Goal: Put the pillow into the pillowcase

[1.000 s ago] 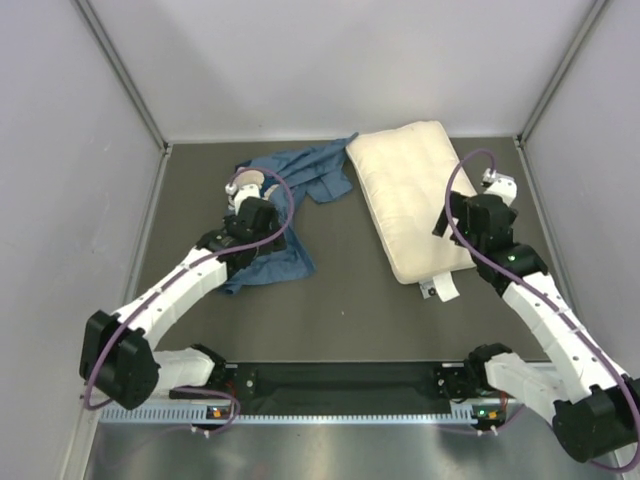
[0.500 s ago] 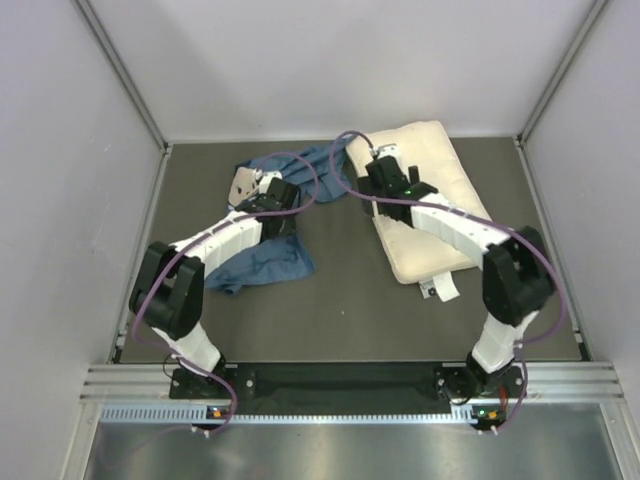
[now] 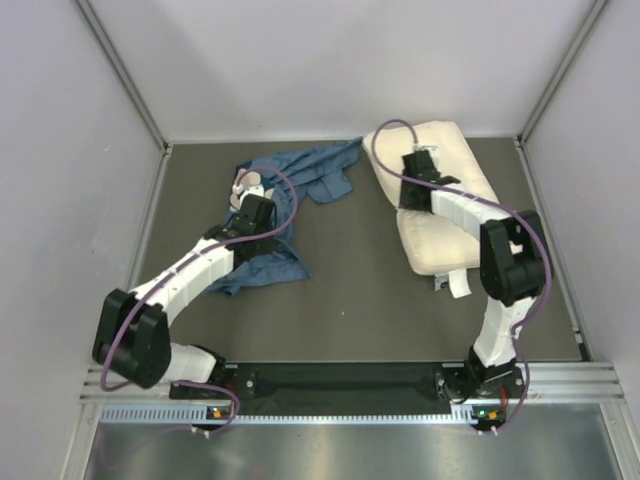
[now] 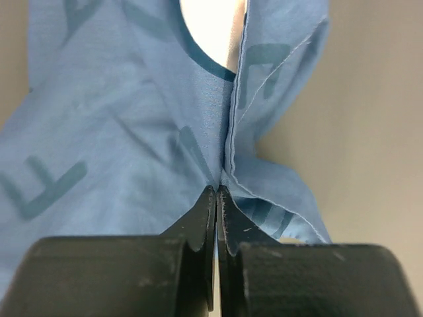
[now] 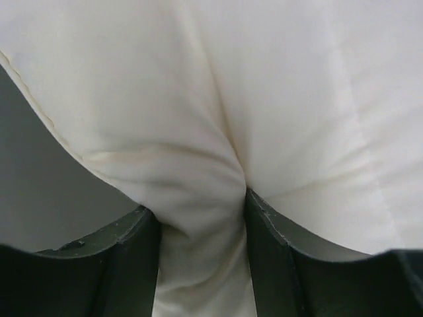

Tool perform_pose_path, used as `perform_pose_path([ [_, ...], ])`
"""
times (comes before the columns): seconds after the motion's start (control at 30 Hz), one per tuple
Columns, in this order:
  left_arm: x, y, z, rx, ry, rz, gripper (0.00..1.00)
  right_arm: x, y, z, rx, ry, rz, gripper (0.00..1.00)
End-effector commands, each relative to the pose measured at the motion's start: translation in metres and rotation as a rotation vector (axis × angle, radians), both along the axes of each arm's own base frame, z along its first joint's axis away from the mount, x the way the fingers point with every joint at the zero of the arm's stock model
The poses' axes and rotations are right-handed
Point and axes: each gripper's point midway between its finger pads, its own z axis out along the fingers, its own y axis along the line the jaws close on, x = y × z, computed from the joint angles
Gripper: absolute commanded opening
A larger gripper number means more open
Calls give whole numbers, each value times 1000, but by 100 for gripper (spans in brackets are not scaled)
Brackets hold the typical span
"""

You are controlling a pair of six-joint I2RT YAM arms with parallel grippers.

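The crumpled blue fabric pillowcase (image 3: 318, 172), printed with darker letters, lies left-rear on the dark grey tabletop (image 3: 350, 290). The left pincer (image 4: 216, 193) is pressed together on its seamed fold, near a T-like letter (image 4: 47, 186). The cream-white rectangular pillow (image 3: 432, 245) lies right, its small white tag (image 3: 457, 285) unreadable, the right pincer (image 5: 198, 208) part open around a bunch of its fabric.
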Motion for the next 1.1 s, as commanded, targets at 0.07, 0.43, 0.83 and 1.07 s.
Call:
perform_pose_path([
  [0.07,-32,6,19,-38,-7,-46,0,-27,-124,28,46,-113,-379,51],
  [0.43,-73,7,71,-179,-101,-74,0,-37,-33,105,266,-257,22,100],
  [0.83,-144,-62,107,-438,83,-484,0,-26,118,123,638,-212,319,100],
  [1.07,-179,-82,75,-406,187,-530,0,-22,156,96,791,-121,277,100],
])
